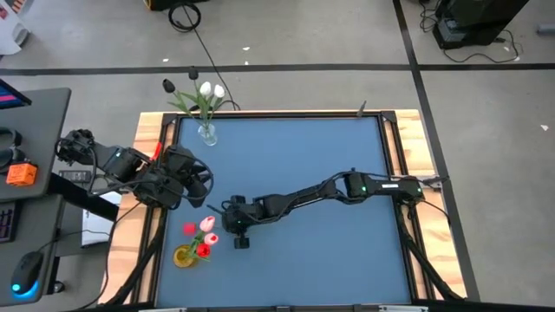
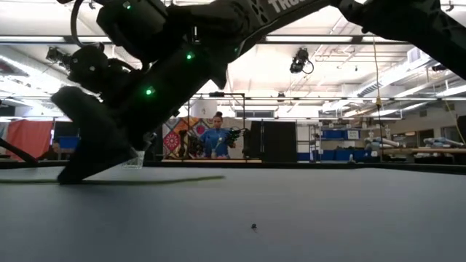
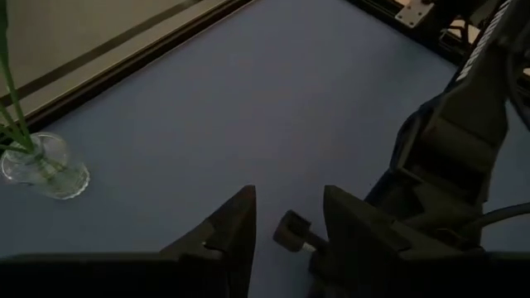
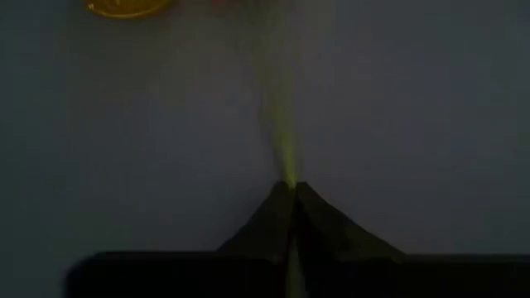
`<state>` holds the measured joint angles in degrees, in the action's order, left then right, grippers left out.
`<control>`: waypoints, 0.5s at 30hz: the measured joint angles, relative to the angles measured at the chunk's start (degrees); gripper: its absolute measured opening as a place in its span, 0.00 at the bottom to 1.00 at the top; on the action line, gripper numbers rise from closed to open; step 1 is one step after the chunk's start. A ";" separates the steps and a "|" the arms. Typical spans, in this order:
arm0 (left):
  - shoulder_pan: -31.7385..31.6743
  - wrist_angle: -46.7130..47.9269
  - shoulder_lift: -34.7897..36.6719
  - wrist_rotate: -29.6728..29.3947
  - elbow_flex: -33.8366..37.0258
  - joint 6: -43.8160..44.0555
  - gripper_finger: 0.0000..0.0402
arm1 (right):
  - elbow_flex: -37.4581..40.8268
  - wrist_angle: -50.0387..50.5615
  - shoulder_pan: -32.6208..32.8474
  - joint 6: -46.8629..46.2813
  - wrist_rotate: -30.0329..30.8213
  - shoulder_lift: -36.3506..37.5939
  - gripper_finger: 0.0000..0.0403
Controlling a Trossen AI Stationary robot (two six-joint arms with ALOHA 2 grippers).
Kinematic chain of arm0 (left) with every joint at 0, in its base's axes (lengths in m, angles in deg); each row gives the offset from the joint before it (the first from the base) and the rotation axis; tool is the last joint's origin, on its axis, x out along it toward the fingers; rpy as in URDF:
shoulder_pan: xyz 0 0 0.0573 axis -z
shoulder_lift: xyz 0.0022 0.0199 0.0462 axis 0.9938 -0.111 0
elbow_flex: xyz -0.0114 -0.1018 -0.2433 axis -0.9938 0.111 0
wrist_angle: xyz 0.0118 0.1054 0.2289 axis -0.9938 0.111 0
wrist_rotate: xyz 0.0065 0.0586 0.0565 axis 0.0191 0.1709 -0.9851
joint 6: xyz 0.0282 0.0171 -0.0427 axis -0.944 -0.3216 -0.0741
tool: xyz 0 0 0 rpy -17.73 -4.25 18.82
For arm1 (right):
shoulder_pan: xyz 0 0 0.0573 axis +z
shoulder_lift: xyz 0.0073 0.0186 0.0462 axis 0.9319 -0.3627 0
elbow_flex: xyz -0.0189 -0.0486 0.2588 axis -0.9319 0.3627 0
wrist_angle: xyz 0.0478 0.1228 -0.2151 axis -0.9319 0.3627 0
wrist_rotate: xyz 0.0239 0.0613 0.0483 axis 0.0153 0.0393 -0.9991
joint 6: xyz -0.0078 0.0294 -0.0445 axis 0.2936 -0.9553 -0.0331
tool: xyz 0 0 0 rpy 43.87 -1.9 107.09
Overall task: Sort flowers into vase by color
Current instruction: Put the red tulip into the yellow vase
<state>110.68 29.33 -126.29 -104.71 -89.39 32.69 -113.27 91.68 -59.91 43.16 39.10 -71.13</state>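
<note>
My right claw (image 4: 291,194) pinches a green stem (image 4: 286,153) near the yellow vase (image 1: 185,256); a slack grip could drop it.

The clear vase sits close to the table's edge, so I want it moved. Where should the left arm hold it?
Probably low on the clear vase, around its glass body, the left gripper coming level from the open table side: the tulips and leaves fan out over its mouth, blocking a descent from above.

We look straight down on the bench (image 1: 286,182) from above, level across it from its edge, and closely past each wrist.
</note>
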 joint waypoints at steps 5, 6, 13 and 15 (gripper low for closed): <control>0.01 0.56 0.00 0.00 0.00 0.03 0.37 | 0.42 2.08 -0.08 -5.51 0.96 1.84 0.02; 0.02 0.53 0.00 0.05 0.00 0.18 0.37 | 0.54 2.63 -0.14 -6.98 1.13 2.35 0.02; 0.02 1.82 1.88 0.46 0.00 2.02 0.37 | 0.83 4.59 -1.09 -17.59 12.35 8.24 0.01; 0.12 2.29 3.07 0.47 0.00 1.95 0.37 | 0.73 5.34 -1.21 -19.06 18.39 11.05 0.01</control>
<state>110.80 31.62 -123.22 -104.23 -89.39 34.64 -112.53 97.02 -61.13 24.10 57.49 -60.08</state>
